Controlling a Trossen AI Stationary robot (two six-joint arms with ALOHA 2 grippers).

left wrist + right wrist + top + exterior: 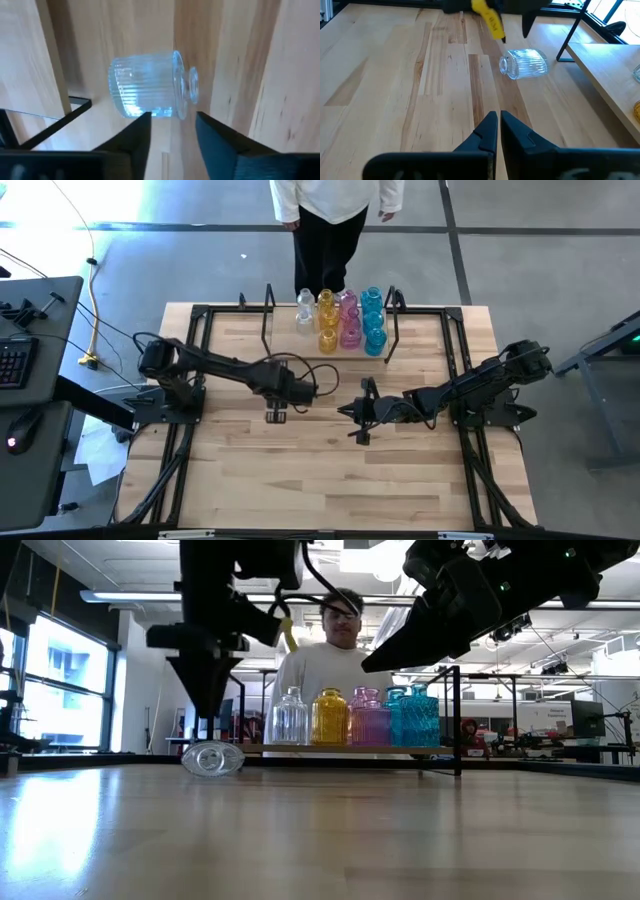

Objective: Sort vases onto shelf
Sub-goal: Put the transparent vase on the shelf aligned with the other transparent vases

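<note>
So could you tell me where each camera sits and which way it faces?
High view: overhead, looking down at a slant; both arms, shelf.
Low view: tabletop height, facing the shelf and a person; both arms hang in from above.
Left wrist: looks down past the open left gripper at the fallen clear vase.
Right wrist: looks across the table past the shut right gripper.
Both wrist views share that vase.

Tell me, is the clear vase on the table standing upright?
No, the clear vase lies on its side on the table, just beyond the open left gripper.
</note>
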